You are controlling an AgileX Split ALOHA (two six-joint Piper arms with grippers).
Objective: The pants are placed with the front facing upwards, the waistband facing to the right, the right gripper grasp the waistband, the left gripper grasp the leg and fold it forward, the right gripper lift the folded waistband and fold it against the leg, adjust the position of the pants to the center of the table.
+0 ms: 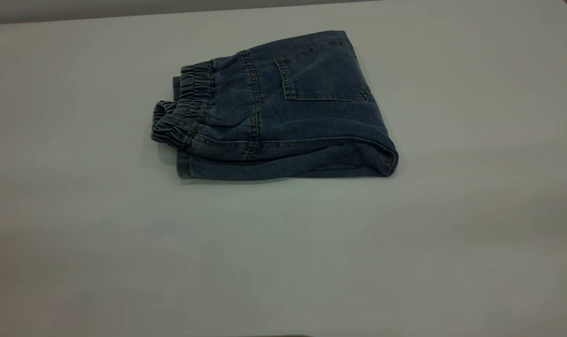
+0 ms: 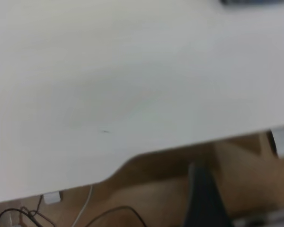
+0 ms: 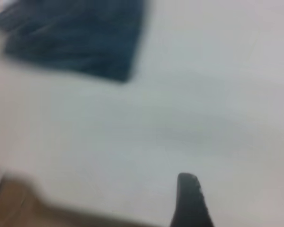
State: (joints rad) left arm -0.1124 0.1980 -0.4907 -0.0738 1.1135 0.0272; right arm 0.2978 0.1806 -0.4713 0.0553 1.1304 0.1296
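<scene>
Folded pants (image 1: pixel 283 112) on the table (image 1: pixel 283 262).
Waistband (image 1: pixel 189 103) faces left; pocket up; neither gripper's finger state can be told.

**Three cameras, one white table**

The exterior camera looks down at a slant across the table (image 1: pixel 124 262), wide enough to take in the whole folded pants (image 1: pixel 274 107) lying toward the far side. The left wrist camera sits above the table's edge, angled onto bare tabletop and floor with cables (image 2: pixel 109 215) below; only a dark sliver shows at one corner. The right wrist camera looks down on the tabletop, one finger (image 3: pixel 190 201) of the right gripper close in front. It shares the pants with the exterior view.
</scene>
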